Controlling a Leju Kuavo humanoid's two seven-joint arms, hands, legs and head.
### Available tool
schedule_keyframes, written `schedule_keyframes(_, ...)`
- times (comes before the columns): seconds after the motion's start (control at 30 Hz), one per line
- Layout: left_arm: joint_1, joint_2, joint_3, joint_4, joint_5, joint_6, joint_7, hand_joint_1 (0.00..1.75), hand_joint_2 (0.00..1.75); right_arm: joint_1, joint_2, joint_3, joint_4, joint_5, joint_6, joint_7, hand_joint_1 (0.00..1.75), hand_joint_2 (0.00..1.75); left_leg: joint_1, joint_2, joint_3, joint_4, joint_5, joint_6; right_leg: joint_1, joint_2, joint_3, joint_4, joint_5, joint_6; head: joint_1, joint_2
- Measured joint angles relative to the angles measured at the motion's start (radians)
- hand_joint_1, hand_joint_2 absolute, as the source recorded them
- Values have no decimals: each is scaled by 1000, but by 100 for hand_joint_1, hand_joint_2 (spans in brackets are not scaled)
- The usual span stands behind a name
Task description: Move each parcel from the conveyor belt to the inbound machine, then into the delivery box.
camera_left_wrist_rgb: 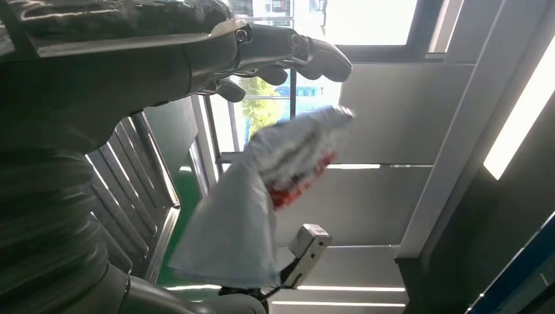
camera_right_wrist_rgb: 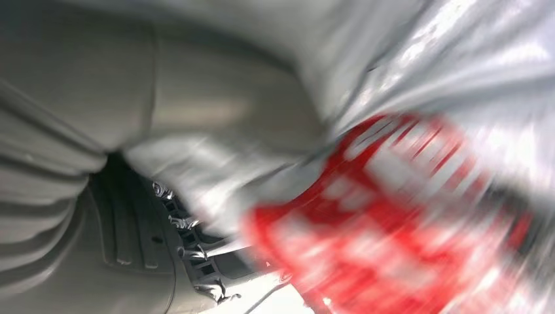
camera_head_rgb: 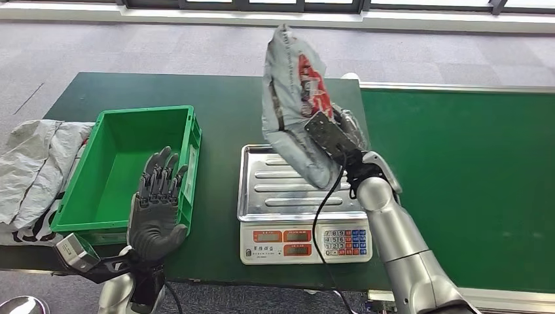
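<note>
Right hand (camera_head_rgb: 347,140) grips grey parcel (camera_head_rgb: 291,98), crumpled, red print, upright above scale tray (camera_head_rgb: 258,196). Left hand (camera_head_rgb: 156,209) empty, fingers spread, at 9 o'clock.

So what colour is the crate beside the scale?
Green crate, clearest in the head view.

Glossy crinkled plastic parcel (camera_head_rgb: 291,104); ribbed shiny metal scale tray (camera_head_rgb: 262,196); green plastic crate (camera_head_rgb: 105,216)

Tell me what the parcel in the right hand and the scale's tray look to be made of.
Parcel: apparently thin grey plastic film with red print; it crumples and shines. Scale tray: seemingly stainless steel, bright, reflective, with pressed ribs. The right hand holds the parcel.
</note>
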Motion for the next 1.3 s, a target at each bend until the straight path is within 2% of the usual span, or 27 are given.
schedule_keyframes(0.1,-11,0,0,15,2,-5,5,0,175,-15,40,49,141,1,21,-91,0,175,0,-2,-1,0,0,0,0,-1,0,0,0,0,0,0)
schedule_keyframes(0.23,-22,0,0,45,-2,-4,-8,0,175,-22,55,95,251,9,14,-174,0,175,0,-2,-1,0,0,0,-1,-1,0,0,0,0,0,0)
schedule_keyframes(0.43,-6,-1,-1,48,-23,-1,-27,0,175,11,26,97,239,-9,-61,-262,0,175,-1,-2,-1,1,-1,1,-1,-1,-1,-1,0,0,0,0)
schedule_keyframes(0.67,32,0,4,36,-36,-15,-53,0,175,140,-86,12,32,-4,-161,-324,0,175,-2,-2,-1,1,-2,2,-1,-2,-2,-2,-1,1,0,0)
schedule_keyframes(0.8,67,10,9,36,-31,-16,-91,0,175,270,-182,-73,-137,-89,-233,-375,0,175,-2,-5,-2,1,-4,3,-2,-5,0,-2,-2,3,0,0)
schedule_keyframes(0.9,80,17,11,36,-32,-17,-103,0,175,354,-238,-140,-247,-152,-243,-402,0,175,-2,-5,-1,1,-5,2,-2,-4,0,-2,-3,3,0,0)
schedule_keyframes(1.1,94,25,11,5,-98,3,-82,0,175,653,-251,-277,-606,-248,-262,-426,0,175,-2,-10,-2,0,-8,2,-2,-9,2,-1,-8,3,0,0)
schedule_keyframes(1.3,95,28,11,-11,-129,16,-75,0,175,756,-248,-331,-757,-265,-260,-434,0,175,-2,-3,1,0,-9,2,-2,-4,2,-2,-8,2,0,0)
